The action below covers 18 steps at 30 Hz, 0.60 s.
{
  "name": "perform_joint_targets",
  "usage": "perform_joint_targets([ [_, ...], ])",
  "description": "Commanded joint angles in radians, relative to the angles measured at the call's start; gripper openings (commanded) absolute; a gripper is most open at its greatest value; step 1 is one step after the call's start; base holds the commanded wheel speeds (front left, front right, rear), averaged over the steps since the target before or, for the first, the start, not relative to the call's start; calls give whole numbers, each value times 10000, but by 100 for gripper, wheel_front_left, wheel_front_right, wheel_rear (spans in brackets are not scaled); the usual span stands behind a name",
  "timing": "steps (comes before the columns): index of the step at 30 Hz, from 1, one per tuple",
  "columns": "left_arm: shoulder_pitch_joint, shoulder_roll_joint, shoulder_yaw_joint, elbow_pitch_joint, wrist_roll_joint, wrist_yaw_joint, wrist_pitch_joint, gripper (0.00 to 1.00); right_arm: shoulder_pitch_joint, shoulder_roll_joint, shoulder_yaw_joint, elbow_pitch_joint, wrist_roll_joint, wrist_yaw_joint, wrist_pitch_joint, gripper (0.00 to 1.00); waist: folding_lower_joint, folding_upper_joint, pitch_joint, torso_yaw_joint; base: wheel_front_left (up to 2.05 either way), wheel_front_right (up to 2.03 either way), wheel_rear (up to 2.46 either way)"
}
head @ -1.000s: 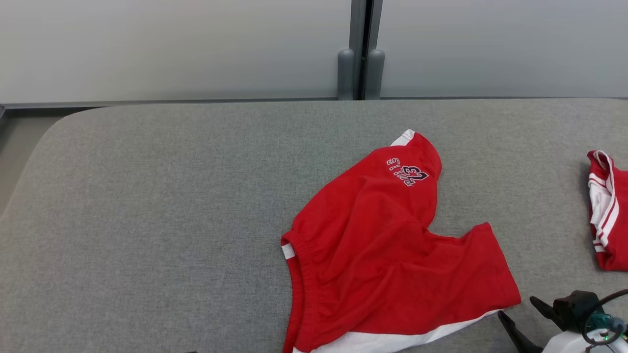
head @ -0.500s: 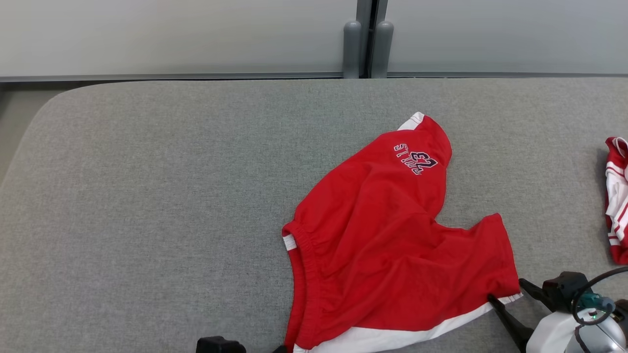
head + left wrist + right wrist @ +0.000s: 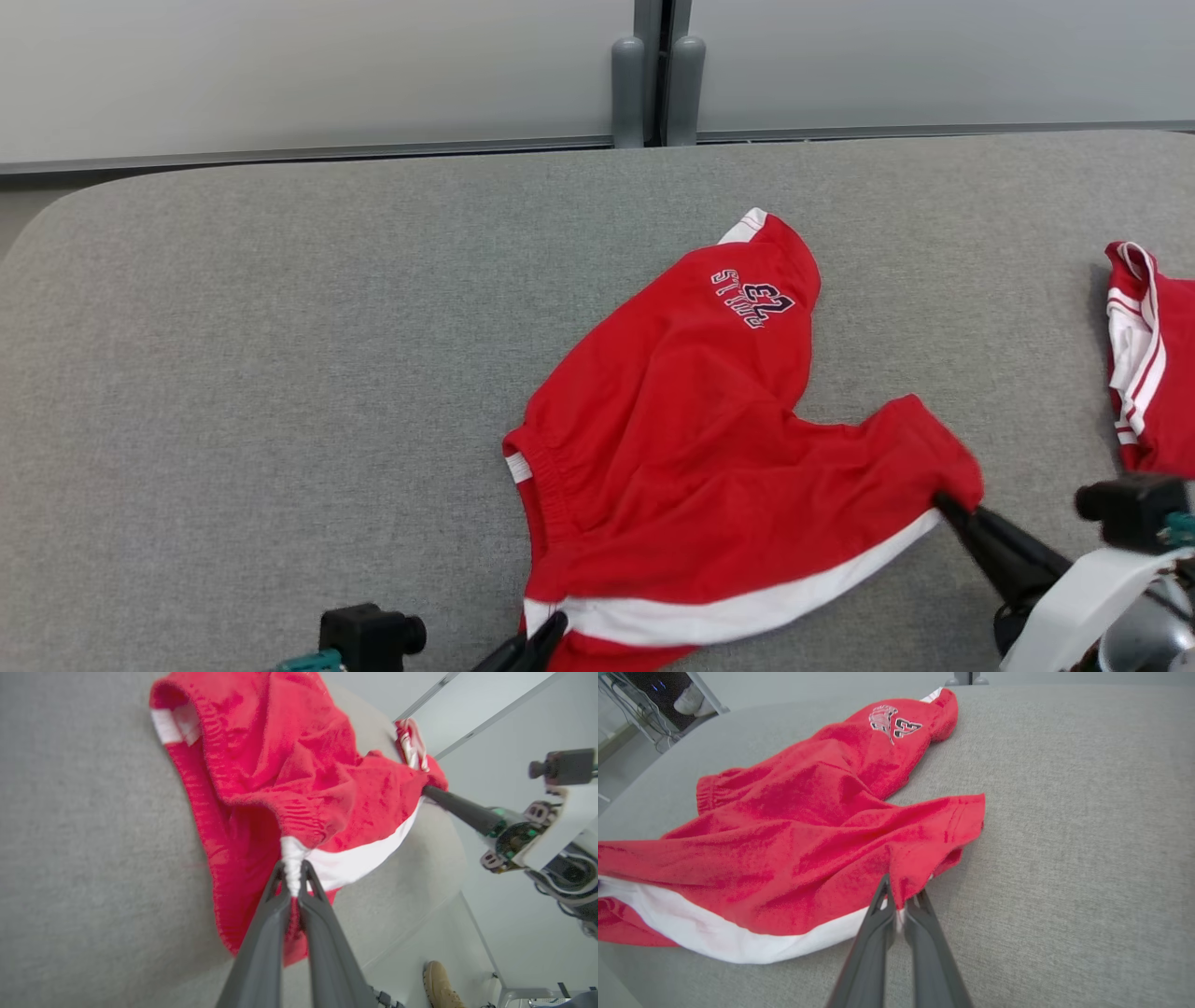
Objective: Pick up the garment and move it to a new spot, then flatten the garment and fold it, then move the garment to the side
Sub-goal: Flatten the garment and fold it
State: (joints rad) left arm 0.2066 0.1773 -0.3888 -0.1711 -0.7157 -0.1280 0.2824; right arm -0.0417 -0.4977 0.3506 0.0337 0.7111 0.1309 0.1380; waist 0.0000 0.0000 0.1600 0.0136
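My left tool [image 3: 293,879] pinches the white band [image 3: 359,856] of the red shorts [image 3: 691,439], my right tool [image 3: 900,898] grips their leg-hem corner; they lie crumpled on the grey bench [image 3: 280,373]

A second red-and-white garment [image 3: 1150,364] runs off the head view's right edge. The red shorts [image 3: 691,448] cover the finger ends of the right gripper [image 3: 941,502]. The bottom edge cuts their lower hem and most of the left gripper [image 3: 549,635]. The leg's lettering [image 3: 752,299] includes the number 23. Of a person, a tan shoe [image 3: 437,985] shows, the rest cut off
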Motion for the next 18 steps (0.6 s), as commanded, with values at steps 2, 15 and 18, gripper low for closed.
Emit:
perform_joint_targets([
  [2, -146, 134, 198, -761, -192, -32, 72, 0, 229, -319, -447, -844, 687, 0, 349, 0, 0, 0, 5, -92, 0, 0, 0],
  [15, -7550, 1047, 1925, -2017, -453, -2, 1406, 0, -4469, -1775, -3441, -3658, 3741, 0, 4687, 0, 0, 0, 2980, -40, 0, 0, 0],
  [18, -10232, 937, 2027, -569, -351, -11, 1357, 0, -7104, -1290, -3306, -2702, 3150, 0, 5377, 0, 0, 0, 3892, 11, 0, 0, 0],
])
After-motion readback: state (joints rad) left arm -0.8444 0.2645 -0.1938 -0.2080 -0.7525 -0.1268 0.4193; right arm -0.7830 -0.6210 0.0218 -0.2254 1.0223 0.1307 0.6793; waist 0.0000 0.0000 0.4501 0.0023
